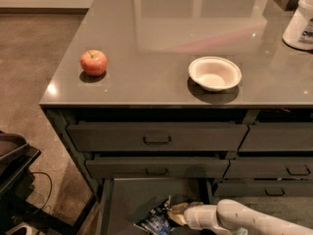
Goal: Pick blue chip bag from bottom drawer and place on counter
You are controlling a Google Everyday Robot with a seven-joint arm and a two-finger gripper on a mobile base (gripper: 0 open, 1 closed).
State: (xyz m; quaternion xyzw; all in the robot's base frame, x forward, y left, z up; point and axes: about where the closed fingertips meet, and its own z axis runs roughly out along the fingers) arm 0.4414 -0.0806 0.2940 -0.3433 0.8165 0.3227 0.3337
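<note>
Pincer (pixel 177 213) was rising over bottom drawer (pixel 127 199), against blue chip bag (pixel 155 220); grip state couldn't be told. Best clamp firmly, lift straight, clear of middle drawer (pixel 156 166).

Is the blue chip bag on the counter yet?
No, the blue chip bag is still at the open bottom drawer, with the gripper at its right side, below the counter.
</note>
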